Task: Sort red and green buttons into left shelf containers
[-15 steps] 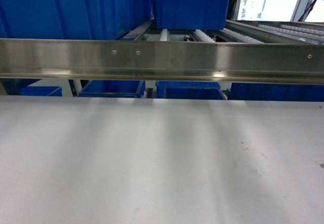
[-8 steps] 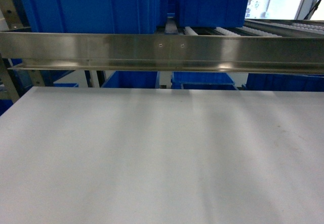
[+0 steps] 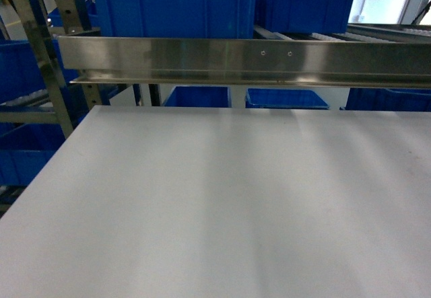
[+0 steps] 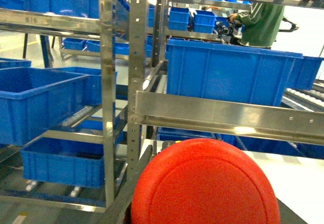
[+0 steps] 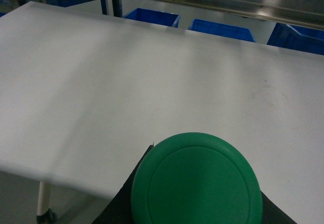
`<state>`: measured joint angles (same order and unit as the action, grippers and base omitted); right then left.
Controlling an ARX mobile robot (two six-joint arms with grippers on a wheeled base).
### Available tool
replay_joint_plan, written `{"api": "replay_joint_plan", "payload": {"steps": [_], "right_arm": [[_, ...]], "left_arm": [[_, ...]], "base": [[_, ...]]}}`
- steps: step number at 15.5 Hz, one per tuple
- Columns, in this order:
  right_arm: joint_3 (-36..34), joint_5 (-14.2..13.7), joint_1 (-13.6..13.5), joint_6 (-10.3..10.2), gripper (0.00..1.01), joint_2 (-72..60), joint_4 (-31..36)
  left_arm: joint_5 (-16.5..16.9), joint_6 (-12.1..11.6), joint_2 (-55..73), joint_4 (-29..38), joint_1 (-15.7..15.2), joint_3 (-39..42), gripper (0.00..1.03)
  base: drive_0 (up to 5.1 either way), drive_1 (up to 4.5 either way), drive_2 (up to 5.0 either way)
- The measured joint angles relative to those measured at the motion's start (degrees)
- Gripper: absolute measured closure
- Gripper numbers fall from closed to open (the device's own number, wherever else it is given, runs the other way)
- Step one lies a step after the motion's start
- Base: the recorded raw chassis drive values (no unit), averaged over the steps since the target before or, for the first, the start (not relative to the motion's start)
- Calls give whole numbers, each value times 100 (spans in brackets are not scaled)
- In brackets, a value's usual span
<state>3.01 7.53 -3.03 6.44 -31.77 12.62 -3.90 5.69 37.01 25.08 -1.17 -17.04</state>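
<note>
View: head camera swings left; shelf (image 3: 50, 62) post now shows at the table's (image 3: 222, 197) left edge, approaching the containers (image 4: 35, 100).
Left gripper: seemingly holds red button (image 4: 205, 183); jaws hidden.
Right gripper: likewise, green button (image 5: 197, 181).

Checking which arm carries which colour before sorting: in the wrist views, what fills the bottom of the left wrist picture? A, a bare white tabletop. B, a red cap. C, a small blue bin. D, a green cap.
B: a round red cap fills the bottom of the left wrist view in front of the steel shelf, while the green cap sits in the right wrist view.
</note>
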Motion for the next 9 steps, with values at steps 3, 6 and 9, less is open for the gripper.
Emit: {"api": "replay_joint_plan", "payload": {"steps": [3, 6, 9], "right_arm": [[0, 0, 0, -2, 75, 0, 0], [0, 0, 0, -2, 75, -2, -2], [0, 0, 0, -2, 75, 0, -11]], "left_arm": [[4, -7, -7, 17, -4, 0, 77], [4, -9, -4, 9, 0, 0, 77], [2, -9, -2, -13, 0, 0, 77]], "base": [[-488, 284, 221], [-470, 365, 140], [-485, 351, 124]]}}
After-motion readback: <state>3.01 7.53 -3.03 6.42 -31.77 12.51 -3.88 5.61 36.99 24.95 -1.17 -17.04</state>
